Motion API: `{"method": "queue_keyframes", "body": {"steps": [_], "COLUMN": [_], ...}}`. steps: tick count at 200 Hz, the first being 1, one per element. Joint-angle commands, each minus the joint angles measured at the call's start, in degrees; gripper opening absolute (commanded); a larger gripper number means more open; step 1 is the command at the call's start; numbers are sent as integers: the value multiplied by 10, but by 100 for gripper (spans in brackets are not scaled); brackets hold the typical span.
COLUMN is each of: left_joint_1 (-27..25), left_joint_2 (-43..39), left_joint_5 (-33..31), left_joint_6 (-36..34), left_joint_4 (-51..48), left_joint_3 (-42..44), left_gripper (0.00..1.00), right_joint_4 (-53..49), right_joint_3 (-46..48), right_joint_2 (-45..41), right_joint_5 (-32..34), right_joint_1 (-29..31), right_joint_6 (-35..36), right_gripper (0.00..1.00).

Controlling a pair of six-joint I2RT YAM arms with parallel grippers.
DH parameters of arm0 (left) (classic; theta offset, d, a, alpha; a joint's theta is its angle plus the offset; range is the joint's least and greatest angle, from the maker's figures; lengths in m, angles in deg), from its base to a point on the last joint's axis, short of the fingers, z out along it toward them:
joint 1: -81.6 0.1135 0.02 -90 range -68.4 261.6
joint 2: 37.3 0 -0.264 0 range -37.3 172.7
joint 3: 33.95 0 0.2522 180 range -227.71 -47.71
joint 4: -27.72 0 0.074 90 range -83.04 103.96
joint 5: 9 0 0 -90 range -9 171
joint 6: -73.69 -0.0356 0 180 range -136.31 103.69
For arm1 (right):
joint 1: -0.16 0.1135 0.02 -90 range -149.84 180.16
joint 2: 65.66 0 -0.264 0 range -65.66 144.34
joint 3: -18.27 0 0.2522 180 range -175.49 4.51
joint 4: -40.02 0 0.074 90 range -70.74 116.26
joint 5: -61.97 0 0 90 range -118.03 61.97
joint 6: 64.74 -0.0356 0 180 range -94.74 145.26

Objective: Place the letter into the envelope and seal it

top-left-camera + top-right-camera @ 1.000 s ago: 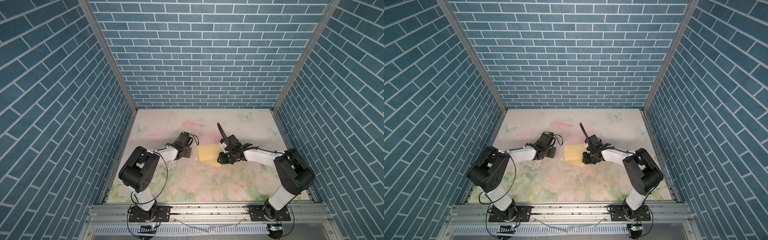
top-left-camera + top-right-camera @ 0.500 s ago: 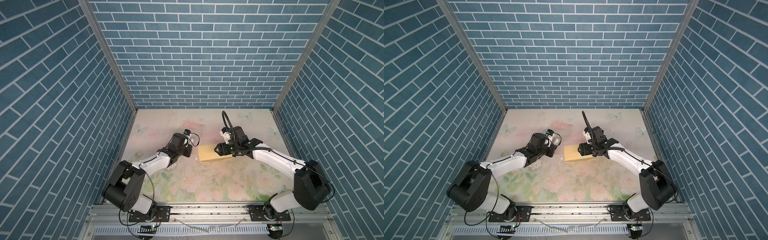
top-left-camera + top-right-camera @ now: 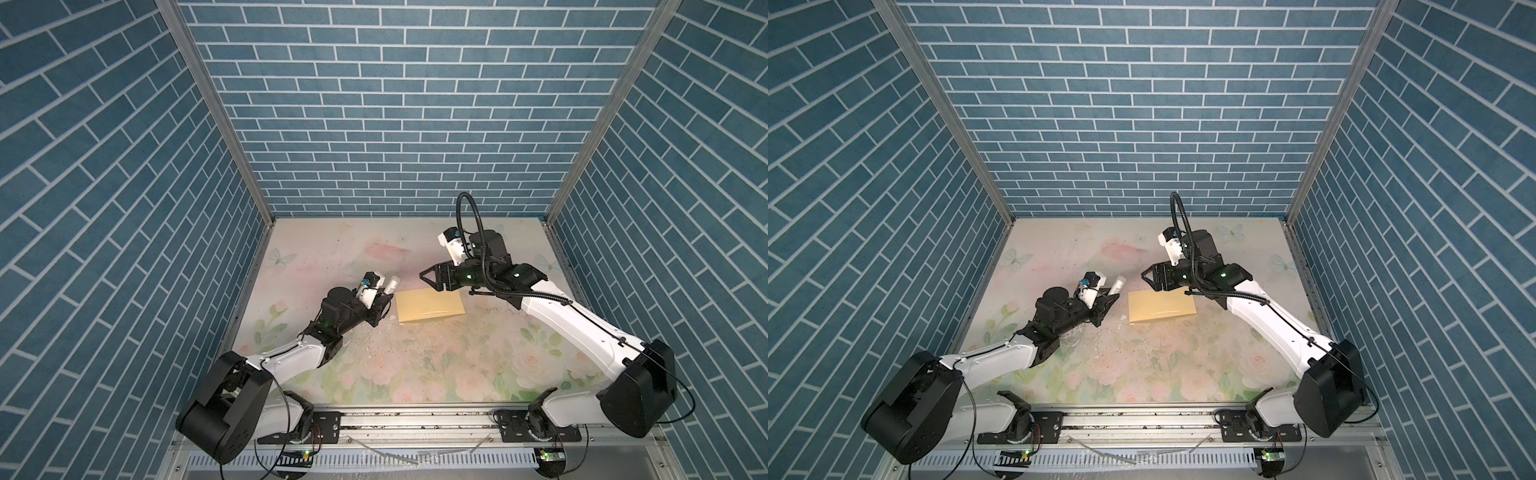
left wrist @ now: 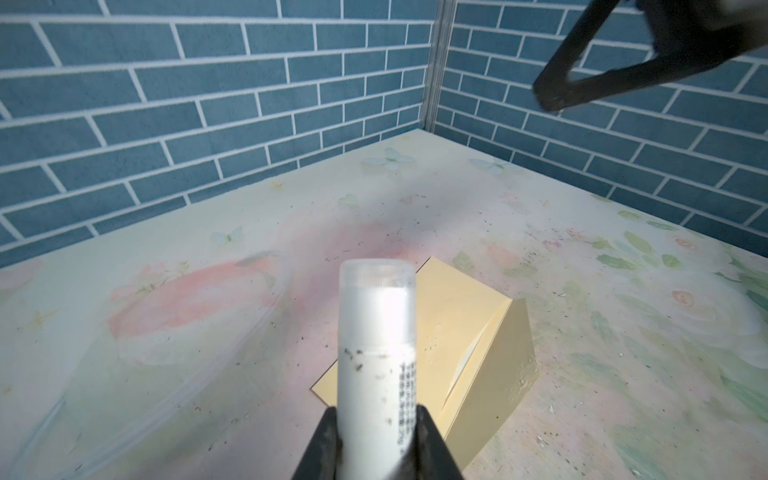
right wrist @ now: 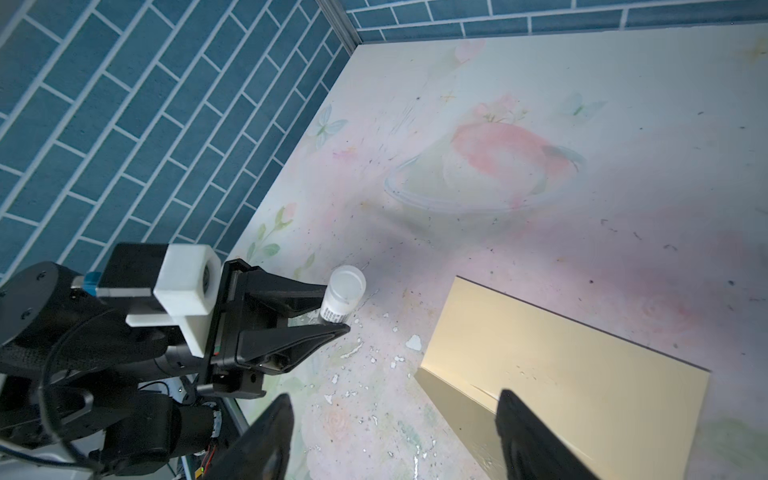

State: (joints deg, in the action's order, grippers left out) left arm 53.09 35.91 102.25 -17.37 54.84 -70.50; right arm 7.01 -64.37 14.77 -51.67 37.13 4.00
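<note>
1. The envelope (image 3: 428,305) lies flat on the floral tabletop (image 3: 415,365), near its middle, in both top views. The flap is folded over the body. In the left wrist view its edge stands slightly lifted.
2. The left gripper (image 5: 334,309) sits just beside the envelope's left short edge. Its jaws pinch the lower end of a white tube (image 4: 376,332). The tube's clear cap points up and away from the gripper, apart from the envelope.
3. The right gripper (image 3: 429,282) hangs above the envelope's far long edge without touching it. Its jaws are spread wide and hold nothing.
</note>
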Motion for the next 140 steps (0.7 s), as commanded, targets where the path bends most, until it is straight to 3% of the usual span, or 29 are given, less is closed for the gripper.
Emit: {"method": "queue_keyframes", "body": {"steps": [1, 57, 140], "left_joint_1": [-4, -12, -19], "left_joint_2": [1, 11, 11], "left_joint_5": [35, 46, 44], "left_joint_6": [-17, -22, -29], "left_joint_4": [98, 127, 122], "left_joint_3": [14, 21, 20], "left_gripper": [0, 0, 0], "right_joint_4": [8, 14, 20], "right_joint_3": [-37, -66, -106], "right_joint_2": [21, 59, 109], "right_joint_5": [-45, -59, -75], "right_joint_1": [11, 35, 48], "right_joint_6": [-21, -29, -41], "right_gripper": [76, 75, 57]}}
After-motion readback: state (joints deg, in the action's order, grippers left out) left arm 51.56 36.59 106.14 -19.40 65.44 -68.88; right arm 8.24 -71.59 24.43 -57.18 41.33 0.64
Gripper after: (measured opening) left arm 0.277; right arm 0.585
